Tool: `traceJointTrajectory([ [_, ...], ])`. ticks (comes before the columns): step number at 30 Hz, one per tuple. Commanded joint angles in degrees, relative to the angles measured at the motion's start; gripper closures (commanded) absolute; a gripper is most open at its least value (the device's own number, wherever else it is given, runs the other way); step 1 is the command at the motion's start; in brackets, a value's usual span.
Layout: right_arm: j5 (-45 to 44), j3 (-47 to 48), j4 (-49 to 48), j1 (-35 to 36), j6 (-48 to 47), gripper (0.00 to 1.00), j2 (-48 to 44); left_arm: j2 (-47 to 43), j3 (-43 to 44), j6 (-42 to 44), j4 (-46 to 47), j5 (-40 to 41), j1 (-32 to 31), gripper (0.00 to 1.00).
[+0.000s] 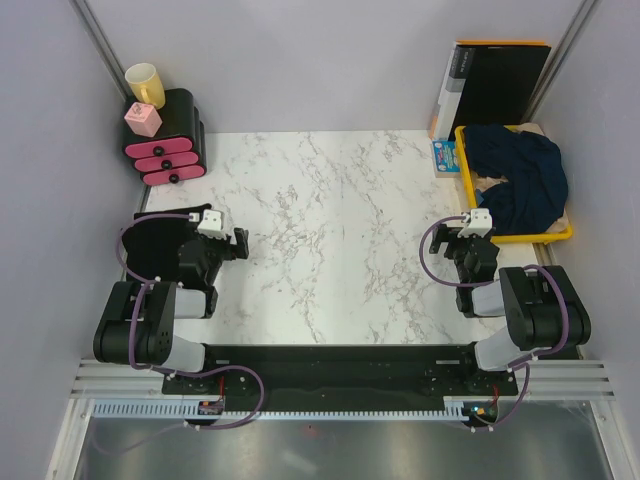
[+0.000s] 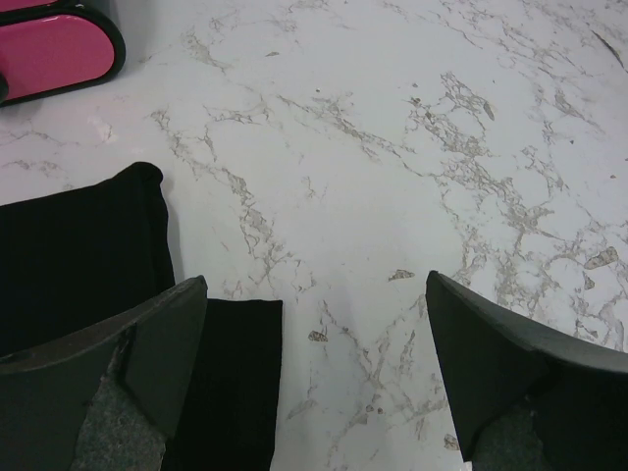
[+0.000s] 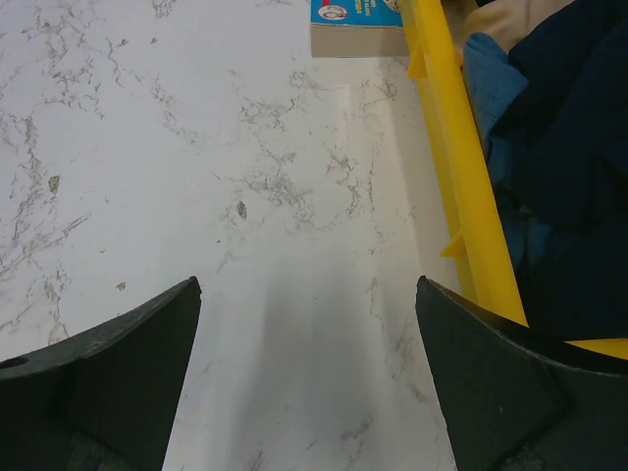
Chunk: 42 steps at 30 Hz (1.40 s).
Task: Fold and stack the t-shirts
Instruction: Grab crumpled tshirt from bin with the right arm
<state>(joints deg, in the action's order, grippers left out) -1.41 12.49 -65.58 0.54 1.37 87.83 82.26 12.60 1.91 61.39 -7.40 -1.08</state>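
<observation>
While both arms sat low at the near edge of the table (image 1: 330,230), the left jaws and the right jaws stood spread wide, grasping nothing. A dark navy t-shirt (image 1: 522,185) lay crumpled in the yellow tray (image 1: 466,165) at the table's far right, over a medium-blue t-shirt (image 3: 489,78) and a beige t-shirt (image 3: 496,15). The tray's rim ran just beside the right jaws. A black t-shirt (image 2: 78,255) lay flat on the table's left side, partly under the left jaws.
</observation>
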Motion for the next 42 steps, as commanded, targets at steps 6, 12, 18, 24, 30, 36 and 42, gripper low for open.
traceJointTrajectory([
  [6, -0.52, 1.22, -2.27, 0.17, 1.09, 0.02, -0.38, 0.09, 0.67, -0.94, 2.51, 1.42, -0.06, 0.01],
  [12, 0.17, 1.13, -2.53, 0.25, 1.01, 0.02, -0.47, -0.08, 0.58, -0.86, 2.6, 1.16, -0.06, 0.01],
  [18, 14.85, 6.39, 14.04, -0.27, -3.74, 0.02, -9.14, -9.38, 6.71, 7.36, -17.82, -16.91, 0.73, 0.01],
  [24, 24.35, 29.66, 56.56, -0.27, -21.91, 0.02, -13.66, -15.19, 24.21, 17.74, -53.27, -24.59, 0.73, 0.01],
  [30, 4.15, 60.68, 92.25, -0.27, -22.62, 0.02, -3.04, -10.39, 50.01, 34.18, -85.48, -26.44, 0.64, 0.0],
  [36, -12.47, 82.5, 110.32, -3.95, -20.79, 0.02, 7.88, 0.96, 72.78, 38.69, -105.38, -16.87, 0.12, 0.01],
  [42, -10.38, 90.5, 112.25, -7.82, -23.95, 0.02, 12.79, 7.47, 78.54, 46.77, -109.11, -13.97, -0.32, 0.0],
])
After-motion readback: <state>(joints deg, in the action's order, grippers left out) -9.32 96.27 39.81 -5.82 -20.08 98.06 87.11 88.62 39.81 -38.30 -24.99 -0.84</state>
